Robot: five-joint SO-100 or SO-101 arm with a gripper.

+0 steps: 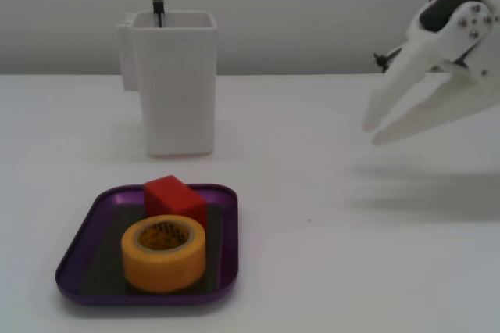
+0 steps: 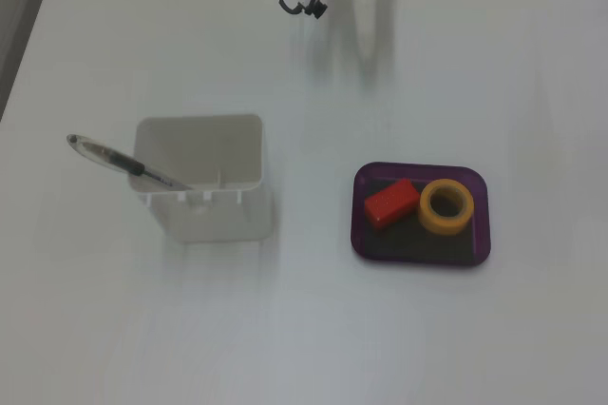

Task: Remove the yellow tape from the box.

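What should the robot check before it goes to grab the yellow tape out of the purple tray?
1. Tape is in the tray: ok. The yellow tape lies flat inside the purple tray, hole facing up.
2. Tool is empty: ok. The tool holds nothing, and its fingers are spread a little.
3. Tool is near the tape: not ok. In a fixed view it hangs in the air far to the right of the tray.
4. Room around the tape: not ok. The red block sits right against the tape on its far side.
5. Path is free: ok. The white container with the pen stands well apart from the tray.
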